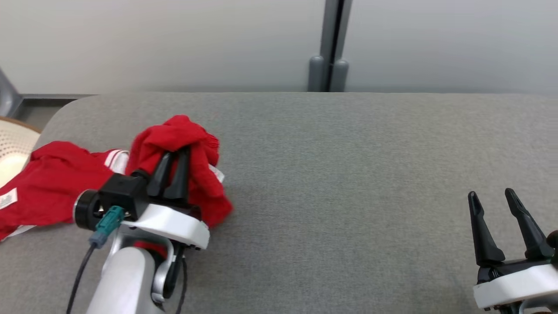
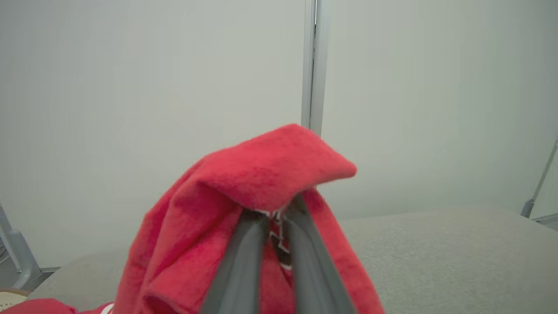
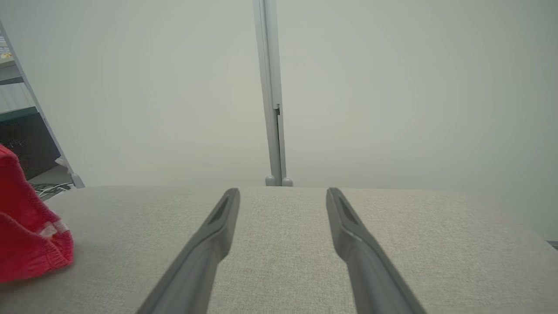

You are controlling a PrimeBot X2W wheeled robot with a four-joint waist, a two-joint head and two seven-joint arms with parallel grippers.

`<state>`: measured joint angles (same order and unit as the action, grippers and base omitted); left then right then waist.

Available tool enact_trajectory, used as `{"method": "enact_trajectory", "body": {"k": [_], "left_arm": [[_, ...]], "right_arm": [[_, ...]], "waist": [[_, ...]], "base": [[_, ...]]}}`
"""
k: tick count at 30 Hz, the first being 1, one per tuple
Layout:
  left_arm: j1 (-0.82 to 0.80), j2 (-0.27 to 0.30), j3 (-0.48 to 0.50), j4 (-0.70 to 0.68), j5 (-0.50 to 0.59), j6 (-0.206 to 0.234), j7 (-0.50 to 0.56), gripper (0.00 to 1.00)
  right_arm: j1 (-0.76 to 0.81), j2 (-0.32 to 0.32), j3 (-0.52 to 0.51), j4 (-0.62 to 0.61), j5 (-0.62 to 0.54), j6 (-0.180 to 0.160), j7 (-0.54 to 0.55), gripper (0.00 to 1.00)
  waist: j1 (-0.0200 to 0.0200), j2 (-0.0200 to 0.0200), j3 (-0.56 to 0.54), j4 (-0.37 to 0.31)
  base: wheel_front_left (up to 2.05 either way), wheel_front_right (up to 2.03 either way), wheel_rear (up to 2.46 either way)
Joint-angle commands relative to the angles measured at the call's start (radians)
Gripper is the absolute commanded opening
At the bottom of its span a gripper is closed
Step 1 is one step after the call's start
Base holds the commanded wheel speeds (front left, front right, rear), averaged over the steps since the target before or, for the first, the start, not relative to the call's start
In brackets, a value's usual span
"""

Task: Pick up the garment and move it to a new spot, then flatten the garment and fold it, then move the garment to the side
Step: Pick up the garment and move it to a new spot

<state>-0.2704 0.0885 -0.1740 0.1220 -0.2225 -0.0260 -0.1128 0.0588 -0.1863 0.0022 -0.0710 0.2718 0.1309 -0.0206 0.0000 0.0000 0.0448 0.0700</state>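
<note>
Where grey surface meets pale wall, grey post, red garment

The table is covered in grey woven cloth, matt and slightly rough, with the weave plain in the right wrist view. On the table's left end, the garment is soft red cloth with a fuzzy nap and flat white trim. Over the table, the left gripper and right gripper have matt, dark, plastic-looking fingers on glossy white shells. Behind the table, the wall is smooth and matt, and the post looks like smooth grey painted metal. Off the table's left end, a basket looks like pale perforated plastic.
</note>
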Motion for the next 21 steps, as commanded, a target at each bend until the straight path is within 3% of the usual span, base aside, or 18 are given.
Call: {"method": "enact_trajectory", "body": {"k": [1,10,14,21], "left_arm": [[0.008,-0.008,-0.030,-0.021,-0.009,-0.005,0.013,0.00],[-0.116,-0.035,-0.253,0.021,-0.047,-0.034,0.039,0.00],[-0.201,-0.034,-0.373,0.097,-0.102,-0.015,0.034,0.00],[-0.274,-0.035,-0.523,0.289,-0.178,-0.007,0.043,0.00]], "right_arm": [[-0.021,-0.005,0.003,0.000,0.001,0.000,-0.007,1.00],[-0.073,-0.007,0.018,0.020,0.027,0.000,-0.031,1.00],[-0.094,0.004,0.014,0.047,0.039,0.000,-0.060,1.00],[-0.112,0.019,0.013,0.094,0.059,0.000,-0.101,1.00]], "waist": [[0.0000,0.0000,0.024,-0.096],[0.0000,0.0000,0.137,-0.304],[0.0000,0.0000,0.197,-0.379],[0.0000,0.0000,0.265,-0.424]], "base": [[0.00,0.00,0.00],[0.00,0.00,0.00],[0.00,0.00,0.00],[0.00,0.00,0.00]]}}
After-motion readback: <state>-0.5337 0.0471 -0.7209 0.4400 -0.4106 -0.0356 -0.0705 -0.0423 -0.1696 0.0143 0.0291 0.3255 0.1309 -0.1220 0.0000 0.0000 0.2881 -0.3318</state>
